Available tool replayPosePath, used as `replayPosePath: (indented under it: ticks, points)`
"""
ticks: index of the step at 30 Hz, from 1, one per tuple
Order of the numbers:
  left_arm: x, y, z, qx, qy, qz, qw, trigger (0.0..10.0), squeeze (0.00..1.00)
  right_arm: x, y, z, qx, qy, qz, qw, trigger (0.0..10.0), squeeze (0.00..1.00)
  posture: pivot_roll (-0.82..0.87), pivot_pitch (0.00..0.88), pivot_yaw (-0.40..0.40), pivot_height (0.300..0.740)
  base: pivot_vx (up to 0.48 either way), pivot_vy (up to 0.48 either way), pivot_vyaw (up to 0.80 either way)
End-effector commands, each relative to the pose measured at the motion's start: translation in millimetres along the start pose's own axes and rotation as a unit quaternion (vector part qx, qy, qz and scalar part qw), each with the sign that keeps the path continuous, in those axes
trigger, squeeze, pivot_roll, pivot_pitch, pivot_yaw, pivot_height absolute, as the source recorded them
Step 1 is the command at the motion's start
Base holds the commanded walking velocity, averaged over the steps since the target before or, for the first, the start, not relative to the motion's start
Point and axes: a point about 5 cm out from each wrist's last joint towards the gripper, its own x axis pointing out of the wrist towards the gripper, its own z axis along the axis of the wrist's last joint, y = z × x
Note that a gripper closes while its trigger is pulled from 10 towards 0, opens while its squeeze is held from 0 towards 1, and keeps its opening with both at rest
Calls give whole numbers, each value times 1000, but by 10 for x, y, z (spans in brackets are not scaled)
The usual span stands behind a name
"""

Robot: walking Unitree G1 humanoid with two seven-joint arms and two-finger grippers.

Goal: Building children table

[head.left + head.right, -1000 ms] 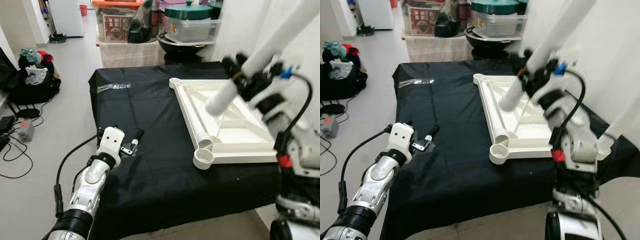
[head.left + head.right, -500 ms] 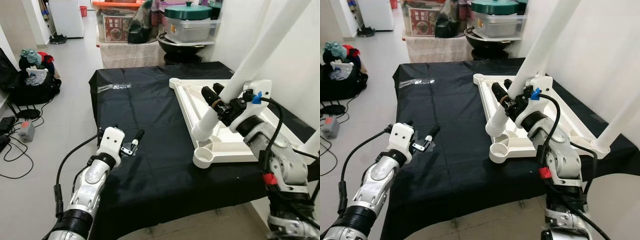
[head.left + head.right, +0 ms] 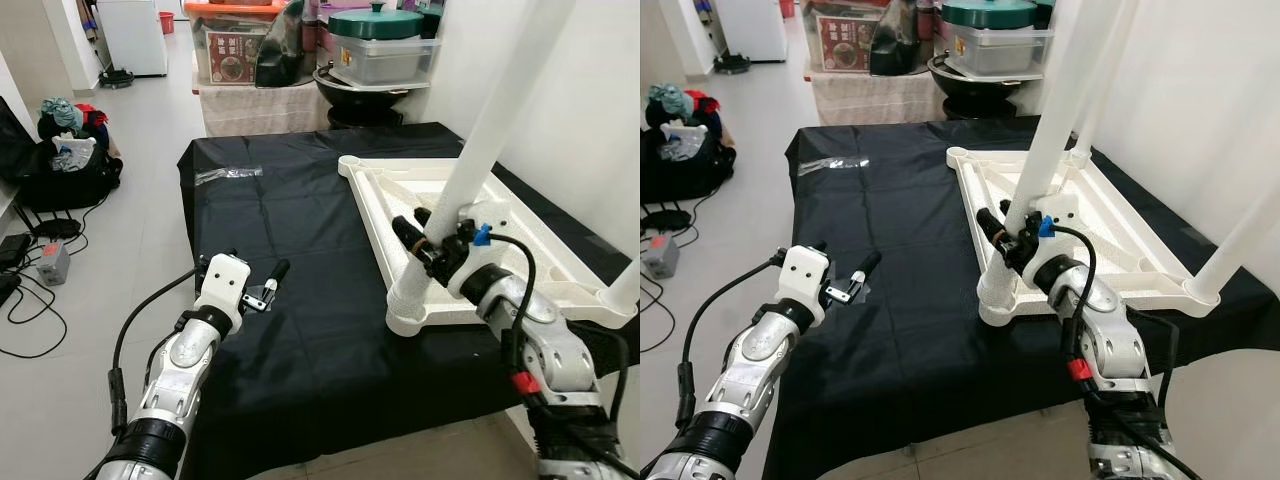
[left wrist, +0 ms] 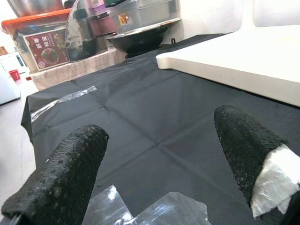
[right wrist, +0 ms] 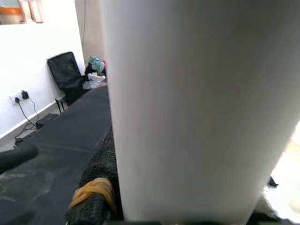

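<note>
A black cloth (image 3: 300, 300) lies under my left hand, with a clear plastic wrapper (image 3: 228, 174) on it well ahead. Beyond my hands stand a storage box with an orange lid (image 3: 236, 42), a black wok (image 3: 360, 88) and a green-lidded container (image 3: 383, 48). Far off my left side, a bag of clothes (image 3: 65, 150) sits on the floor

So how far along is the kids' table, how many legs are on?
Two legs already stand in the upturned white tabletop. The right gripper holds a third leg upright, with its end at the near-left corner socket. The left gripper rests open on the black cloth. The fourth corner has no leg yet.
</note>
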Motion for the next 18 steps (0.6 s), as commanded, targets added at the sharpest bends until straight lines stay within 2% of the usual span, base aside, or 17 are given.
replayPosePath:
  ticks: [1, 18]
  points:
    - [-25, 11, -35, 1, 7, -1, 1000, 10000, 0, -7, -26, -8, -12, 0, -4, 1000, 0, 0, 33, 0, -64, 740, 0, 0, 0]
    - [-41, 14, -43, 0, 8, 1, 1000, 10000, 0, 90, -64, -178, -13, 19, -13, 1000, 0, 0, 43, 0, -74, 740, 0, 0, 0]
